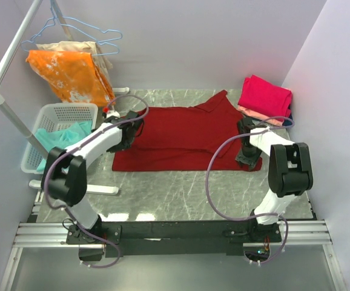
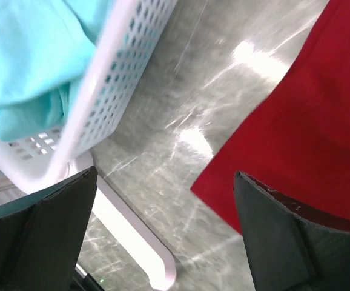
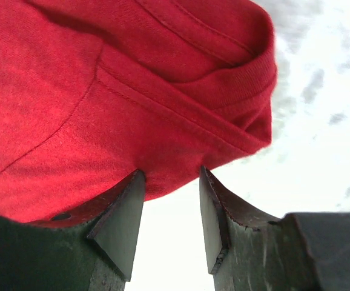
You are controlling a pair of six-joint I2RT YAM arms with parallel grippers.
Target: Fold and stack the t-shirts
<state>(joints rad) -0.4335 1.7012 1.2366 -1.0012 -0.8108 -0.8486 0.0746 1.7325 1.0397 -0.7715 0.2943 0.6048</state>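
Maroon shirt lay spread mostly flat at ctr of the table, w/ one pointed bit sticking out toward 1 o'clock.

L gripper hung over the shirt's 9 o'clock edge. Jaws were spread wide w/ nothing btwn them. Its wrist view showed bare marble under the gap, w/ the shirt's corner on one side and the white basket on the other.

R gripper sat low at the shirt's 4 o'clock corner. Jaws were part-spread w/ a clear gap, pinching nothing. A bunched cloth edge w/ a stitched hem lay just past the tips. Couldn't tell if it touched them.

At 1–2 o'clock on the table, a folded pink shirt sat on top of a peach shirt. That pile was just beside the maroon shirt's far-right part.

At 9 o'clock, by the table's left edge, the basket held a teal shirt, crumpled, not folded.

At 10–11 o'clock, an orange cloth hung draped, w/ wire hangers above it.
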